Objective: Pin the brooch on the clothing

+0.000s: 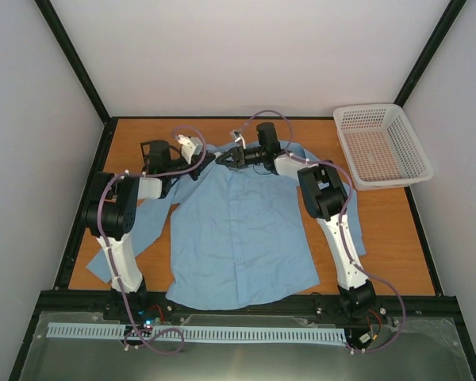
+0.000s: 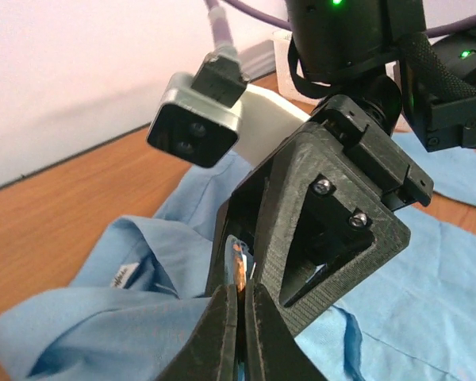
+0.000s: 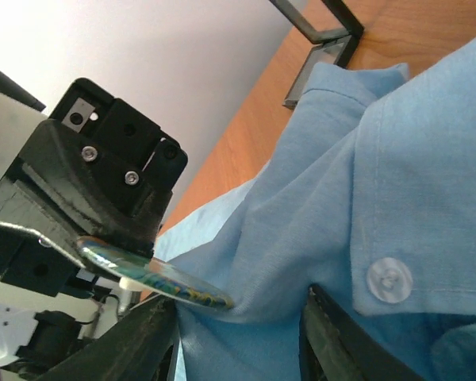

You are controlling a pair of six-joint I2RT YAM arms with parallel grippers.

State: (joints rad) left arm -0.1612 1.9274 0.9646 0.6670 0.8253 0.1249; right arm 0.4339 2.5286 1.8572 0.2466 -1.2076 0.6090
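1. Writing: collar label has dark print, too small to read. No brands legible.
2. Brooch: thin disc seen nearly edge-on, with a glossy face, a green-yellow pattern and a metal rim.
3. Brooch is at the far centre of the table, at the collar of the light blue shirt. Its edge touches the fabric.
4. Left gripper: fingers closed, clamping the brooch; a sliver shows just above the tips.
5. Right gripper: fingers stand apart with a shirt fold between them. The brooch is just above its left finger.
6. White collar button is right of the brooch.
7. White mesh basket is far right, well apart.
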